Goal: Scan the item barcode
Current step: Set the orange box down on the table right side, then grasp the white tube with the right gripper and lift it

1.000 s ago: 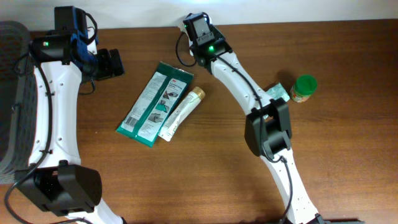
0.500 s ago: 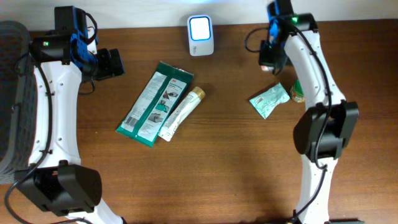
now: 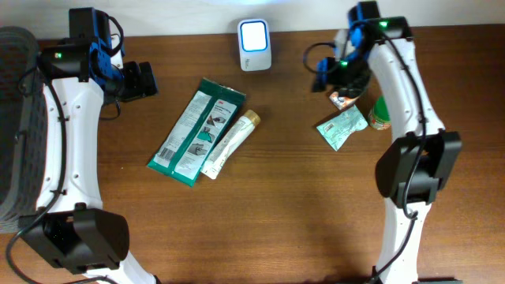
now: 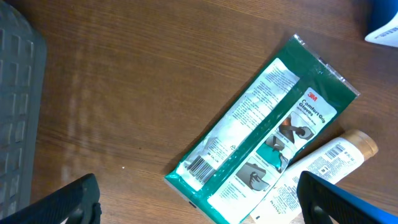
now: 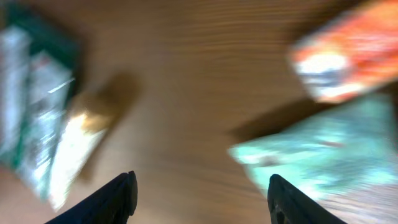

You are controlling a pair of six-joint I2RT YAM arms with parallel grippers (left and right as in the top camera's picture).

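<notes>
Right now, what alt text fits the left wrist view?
A green glove packet lies diagonally on the wooden table, barcode at its lower-left end, with a white tube alongside its lower-right edge. The left end effector is open, its fingertips at the bottom corners, holding nothing.

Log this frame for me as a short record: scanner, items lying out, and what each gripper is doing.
scanner: white, screen lit, at the far edge
centre items: green glove pack, tube lying along its side
right-side items: green pouch, orange-and-white item, green-lidded jar partly behind the right arm
left gripper: jaws open, empty
right gripper: jaws apart, nothing between them; wrist view blurred
</notes>
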